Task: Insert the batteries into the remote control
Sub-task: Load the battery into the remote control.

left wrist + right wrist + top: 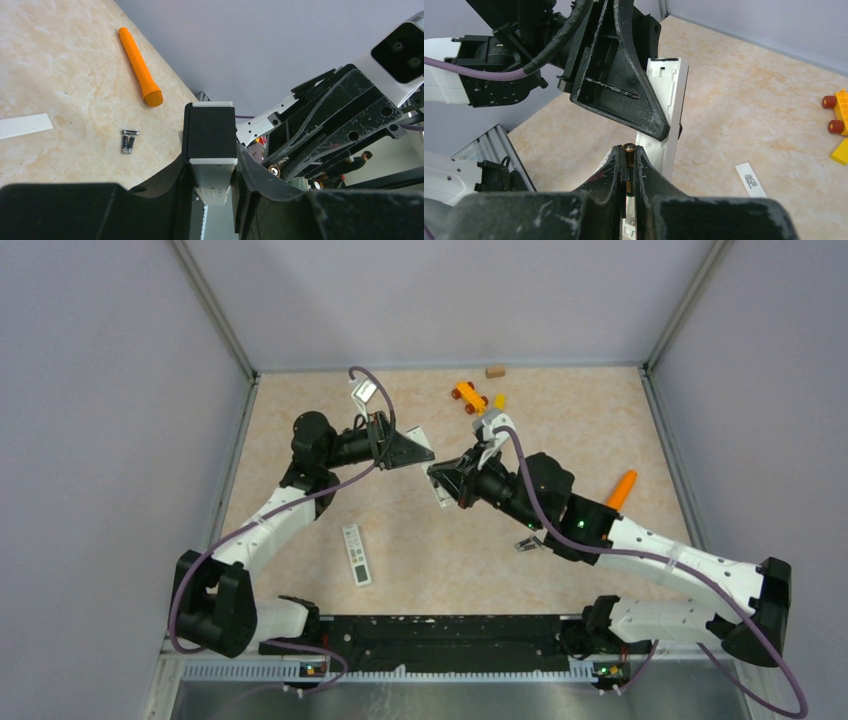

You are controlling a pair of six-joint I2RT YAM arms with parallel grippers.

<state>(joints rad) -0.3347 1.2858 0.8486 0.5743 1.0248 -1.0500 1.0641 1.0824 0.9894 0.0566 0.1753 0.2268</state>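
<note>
- The left arm is stretched forward over the middle of the counter (600,410), with its wrist turned toward the right arm. The left gripper (412,452) is clamped on the remote (669,100), which is held off the counter with its recessed back facing the right gripper.
- The right arm is bent at the elbow and angled in from the right side. The right gripper (627,152) is pinched on a battery (628,162), whose metal tip is seen just above the fingertips, close against the remote's lower part (contact cannot be judged).
- The two grippers are brought nearly tip to tip above the counter's centre.
- A small cluster of loose batteries (128,142) is seen on the counter, near an orange stick (140,65).
- The back cover (356,554) is laid flat on the counter, near the loose batteries and apart from both grippers.
- An orange toy car (467,395), a yellow block (499,400) and a brown block (495,371) are placed near the far wall.
</note>
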